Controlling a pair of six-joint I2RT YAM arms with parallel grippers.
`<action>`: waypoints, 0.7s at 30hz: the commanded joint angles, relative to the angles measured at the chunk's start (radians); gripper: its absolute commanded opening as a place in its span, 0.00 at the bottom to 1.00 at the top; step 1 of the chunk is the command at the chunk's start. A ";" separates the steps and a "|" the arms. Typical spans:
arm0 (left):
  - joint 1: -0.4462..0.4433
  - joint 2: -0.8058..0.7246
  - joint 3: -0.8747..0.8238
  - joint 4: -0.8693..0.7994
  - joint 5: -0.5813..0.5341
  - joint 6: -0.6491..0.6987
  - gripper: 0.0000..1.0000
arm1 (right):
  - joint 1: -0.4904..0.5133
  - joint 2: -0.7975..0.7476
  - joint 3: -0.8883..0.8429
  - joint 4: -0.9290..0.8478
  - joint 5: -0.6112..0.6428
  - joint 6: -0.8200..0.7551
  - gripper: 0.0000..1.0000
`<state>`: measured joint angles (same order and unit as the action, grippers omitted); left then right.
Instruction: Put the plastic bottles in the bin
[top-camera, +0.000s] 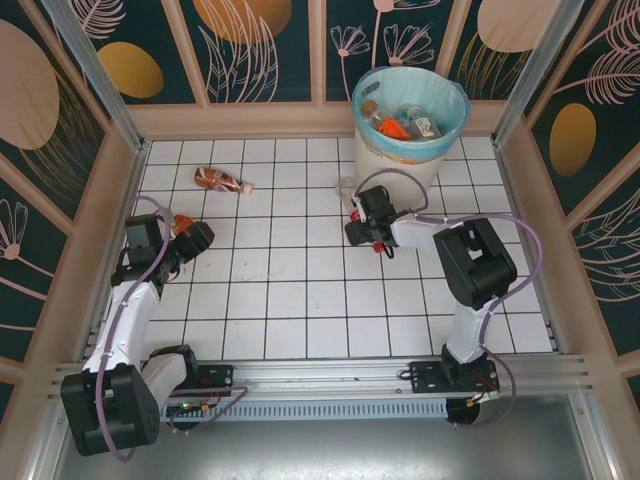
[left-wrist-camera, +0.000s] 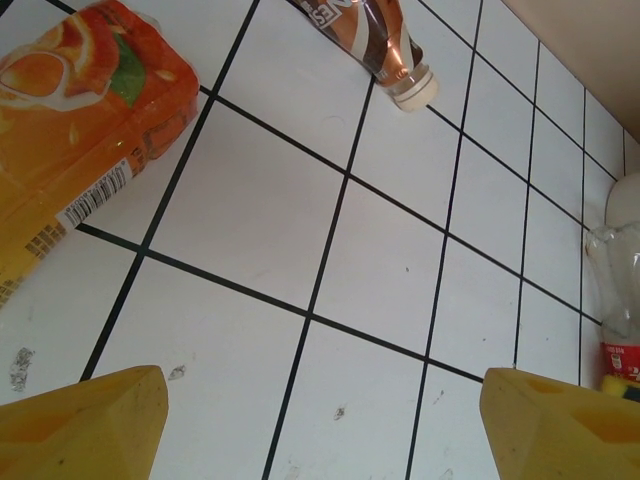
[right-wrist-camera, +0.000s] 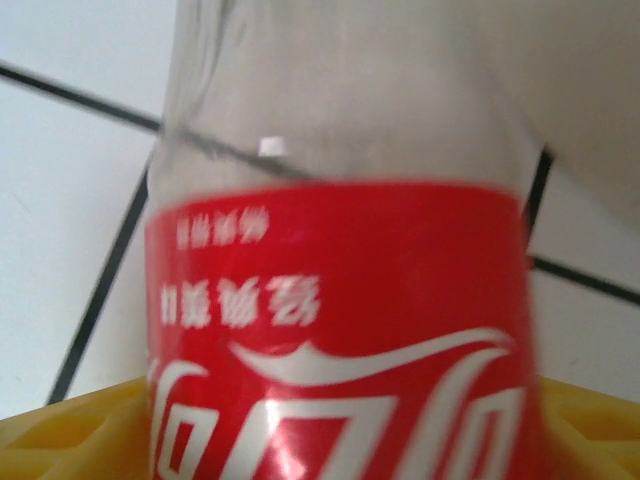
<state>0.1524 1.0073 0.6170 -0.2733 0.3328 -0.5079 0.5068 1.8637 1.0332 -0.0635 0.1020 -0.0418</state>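
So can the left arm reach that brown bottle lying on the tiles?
Probably yes. The left gripper is open, and the brown bottle lies ahead of it on bare tiles with nothing between them. The orange bottle sits off to one side, so it shouldn't block the way.

One bin (top-camera: 400, 165) stands on the bench (top-camera: 300, 300). Inside the bin at least three bottles show: one orange (top-camera: 395, 128), one clear (top-camera: 425, 125), one pale (top-camera: 371, 108). Three more lie outside: a red-labelled bottle (top-camera: 347, 188) at the bin's foot, a brown bottle (top-camera: 220, 180) well left of the bin, and an orange bottle (top-camera: 183, 222) farther left. Two claws: left claw (left-wrist-camera: 318, 425), right claw (right-wrist-camera: 335, 430).
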 joint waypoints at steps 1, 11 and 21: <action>0.007 -0.003 0.031 0.005 0.018 0.019 0.82 | 0.012 0.012 0.039 -0.046 -0.014 0.000 0.73; 0.008 -0.003 0.125 0.009 0.058 -0.007 0.80 | 0.116 -0.172 0.159 -0.216 0.021 -0.007 0.52; -0.071 -0.032 0.324 0.076 0.038 -0.086 0.77 | 0.157 -0.434 0.389 -0.125 0.115 -0.013 0.47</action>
<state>0.1272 0.9836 0.8852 -0.2462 0.3756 -0.5541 0.6907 1.4796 1.3682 -0.2707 0.1219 -0.0471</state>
